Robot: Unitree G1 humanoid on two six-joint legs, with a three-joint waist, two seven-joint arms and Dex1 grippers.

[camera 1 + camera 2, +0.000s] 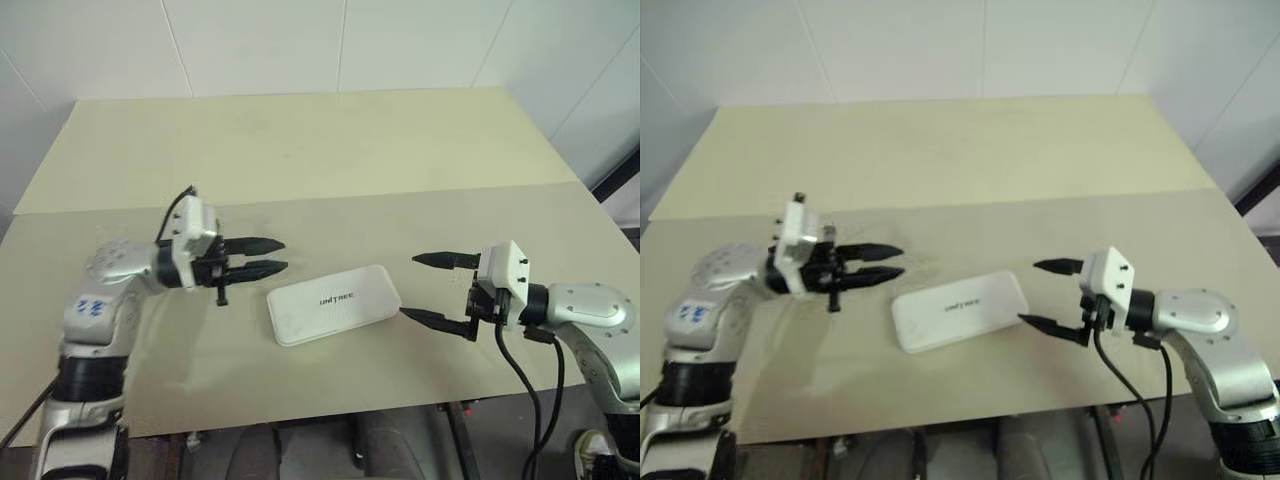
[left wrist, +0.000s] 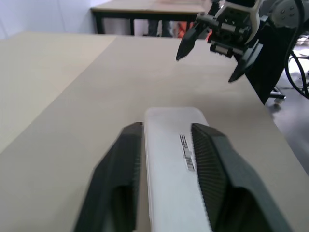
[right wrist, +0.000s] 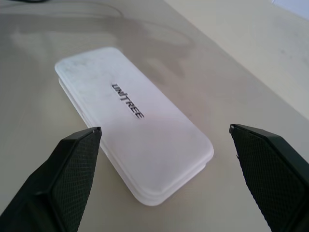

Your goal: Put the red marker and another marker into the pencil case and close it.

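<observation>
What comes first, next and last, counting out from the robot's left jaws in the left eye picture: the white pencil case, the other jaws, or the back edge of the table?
1. Pencil case: closed, lying just right of the left gripper.
2. Right gripper: beyond the case's other end.
3. Table's back edge: far off, by the wall.

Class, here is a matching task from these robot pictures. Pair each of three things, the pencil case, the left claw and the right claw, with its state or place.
Things:
1. pencil case
2. left claw
3. right claw

States:
A. fingers spread wide, by the case's right end
B. shut, lying flat on the table between the claws
C. fingers a little apart, off the case's left end

Pairs: 1-B, 2-C, 3-A
</observation>
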